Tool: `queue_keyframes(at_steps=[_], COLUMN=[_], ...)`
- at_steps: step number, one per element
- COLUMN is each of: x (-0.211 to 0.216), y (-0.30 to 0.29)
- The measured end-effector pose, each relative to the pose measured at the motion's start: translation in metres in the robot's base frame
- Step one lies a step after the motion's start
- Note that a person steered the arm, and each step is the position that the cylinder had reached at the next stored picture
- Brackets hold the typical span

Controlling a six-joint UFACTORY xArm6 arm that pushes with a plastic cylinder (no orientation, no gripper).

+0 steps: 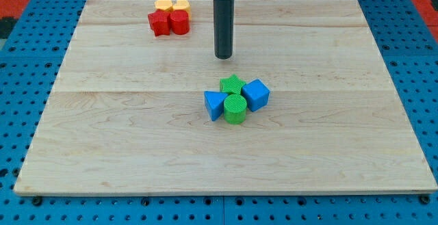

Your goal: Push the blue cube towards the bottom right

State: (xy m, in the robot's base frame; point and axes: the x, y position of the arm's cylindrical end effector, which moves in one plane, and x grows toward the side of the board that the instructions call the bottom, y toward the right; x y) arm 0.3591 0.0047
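Four blocks sit bunched together near the middle of the desk: the blue cube on the cluster's right side, a green star-shaped block touching it toward the view's top-left, a green cylinder pressed against its lower left, and a blue triangular block on the far left of the bunch. The rod's tip rests on the wood well above the cluster, toward the view's top, slightly left of the cube and apart from every block. No claw exists on this arm, so there is nothing to be released or clenched.

The main risk, as I judge it, is the green star: it lies almost directly between the tip and the cube, so a straight drive downward would shove the star and cylinder first and scatter the group. An off-centre contact could also spin the cube away sideways instead of toward the bottom right. Coming round to the cube's upper-left face looks tight.

Far off at the top left, two red blocks and two yellow blocks huddle, well out of the way.
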Motion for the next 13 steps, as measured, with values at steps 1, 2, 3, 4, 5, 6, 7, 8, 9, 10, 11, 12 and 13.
queue_keyframes(at_steps=[1, 2, 3, 4, 5, 6, 7, 8, 9, 10, 11, 12, 13], x=[0.001, 0.003, 0.005, 0.011, 0.051, 0.049, 0.084, 0.109, 0.083, 0.077, 0.113, 0.105, 0.116], y=[0.0, -0.001, -0.001, 0.017, 0.013, -0.02, -0.02, 0.024, 0.026, 0.072, 0.084, 0.074, 0.125])
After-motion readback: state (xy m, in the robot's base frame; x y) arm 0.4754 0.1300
